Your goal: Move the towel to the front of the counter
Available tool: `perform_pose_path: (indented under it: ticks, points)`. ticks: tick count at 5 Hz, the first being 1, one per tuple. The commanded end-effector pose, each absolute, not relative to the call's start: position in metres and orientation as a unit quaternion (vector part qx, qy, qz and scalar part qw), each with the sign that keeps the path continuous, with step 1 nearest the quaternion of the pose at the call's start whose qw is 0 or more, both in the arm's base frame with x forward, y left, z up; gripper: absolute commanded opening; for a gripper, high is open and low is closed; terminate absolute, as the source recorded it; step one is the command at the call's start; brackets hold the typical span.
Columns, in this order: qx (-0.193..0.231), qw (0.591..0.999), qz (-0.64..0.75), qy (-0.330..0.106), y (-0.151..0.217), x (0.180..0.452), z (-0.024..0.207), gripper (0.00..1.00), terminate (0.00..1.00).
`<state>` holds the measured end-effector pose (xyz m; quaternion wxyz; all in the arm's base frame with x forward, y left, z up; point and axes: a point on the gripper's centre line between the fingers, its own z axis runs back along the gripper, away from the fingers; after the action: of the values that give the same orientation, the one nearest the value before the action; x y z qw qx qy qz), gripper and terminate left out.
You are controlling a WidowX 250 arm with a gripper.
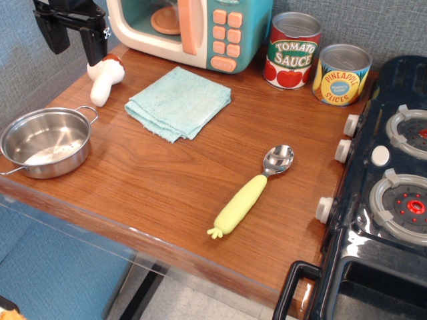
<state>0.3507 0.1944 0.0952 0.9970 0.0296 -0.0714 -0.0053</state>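
Observation:
The light teal folded towel [179,101] lies flat on the brown wood-grain counter [167,180], toward the back, just in front of the toy microwave. My black gripper [75,37] hangs at the top left, above and to the left of the towel, well apart from it. Its two fingers point down with a gap between them and nothing in it. The counter's clear acrylic front edge [80,220] runs along the near side.
A steel pan [45,141] sits at the left edge. A white toy mushroom [107,79] lies under my gripper. A yellow-handled spoon [250,192] lies centre right. A toy microwave [193,30], tomato sauce can [291,50] and pineapple can [341,74] line the back. A black toy stove [387,193] stands at right.

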Motion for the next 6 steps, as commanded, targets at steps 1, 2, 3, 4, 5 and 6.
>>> perform_pose_path:
  ticks: [1,2,3,4,5,6]
  points:
    - [0.030,0.997,-0.005,-0.071,0.194,0.351,0.095,1.00,0.00]
    - [0.027,0.996,-0.032,-0.074,0.171,0.363,0.092,1.00,0.00]
    - [0.023,0.994,-0.071,-0.081,0.141,0.379,0.090,1.00,0.00]
    - [0.025,0.990,-0.109,-0.086,0.113,0.393,0.086,1.00,0.00]
    - [0.016,0.988,-0.126,-0.087,0.090,0.409,0.073,1.00,0.00]
    - [0.013,0.989,-0.122,-0.078,0.082,0.421,0.053,1.00,0.00]
